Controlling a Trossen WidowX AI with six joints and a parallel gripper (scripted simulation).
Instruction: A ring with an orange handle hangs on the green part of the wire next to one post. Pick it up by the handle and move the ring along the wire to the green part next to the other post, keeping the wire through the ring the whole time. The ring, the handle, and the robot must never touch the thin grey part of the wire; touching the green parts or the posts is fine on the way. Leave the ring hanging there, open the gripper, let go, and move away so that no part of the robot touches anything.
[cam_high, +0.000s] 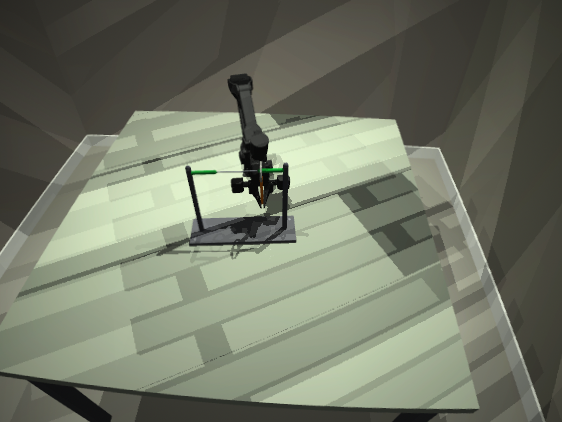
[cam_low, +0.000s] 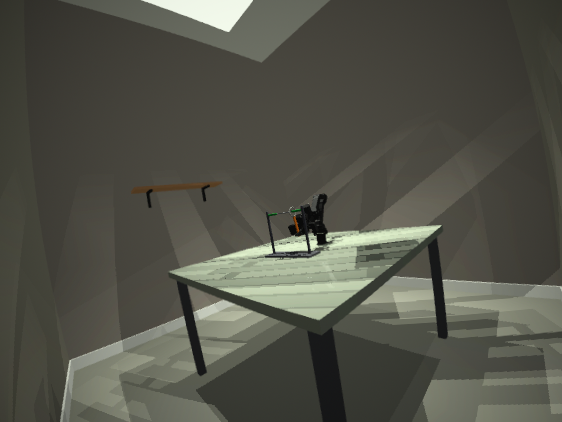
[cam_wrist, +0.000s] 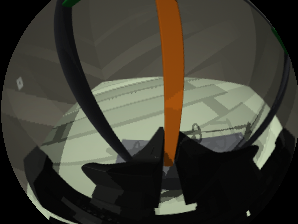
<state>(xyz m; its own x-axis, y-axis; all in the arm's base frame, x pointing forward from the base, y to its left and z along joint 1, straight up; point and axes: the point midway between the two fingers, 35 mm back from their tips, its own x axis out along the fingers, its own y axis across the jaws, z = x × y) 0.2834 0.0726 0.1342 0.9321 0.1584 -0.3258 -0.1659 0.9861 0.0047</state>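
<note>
My gripper (cam_high: 262, 205) (cam_wrist: 165, 129) is shut on the orange handle (cam_high: 262, 192) (cam_low: 297, 224) (cam_wrist: 172, 75), which stands upright between the fingers. The ring (cam_high: 260, 167) (cam_low: 292, 209) is above the handle, seen nearly edge-on in the top view. It is around the wire at the inner end of the right green part (cam_high: 274, 170), beside the thin grey part (cam_high: 235, 171). Whether it touches the wire is too small to tell. The left green part (cam_high: 204, 172) (cam_low: 272, 214) is at the other post. The ring is out of the wrist view.
The right post (cam_high: 285, 205) (cam_low: 306, 232) (cam_wrist: 65, 40) is close to the gripper's side; the gripper's body overlaps it in the top view, and contact cannot be told. The left post (cam_high: 195, 202) (cam_low: 271, 235) is farther away. Both stand on a grey base (cam_high: 215, 238) below the gripper.
</note>
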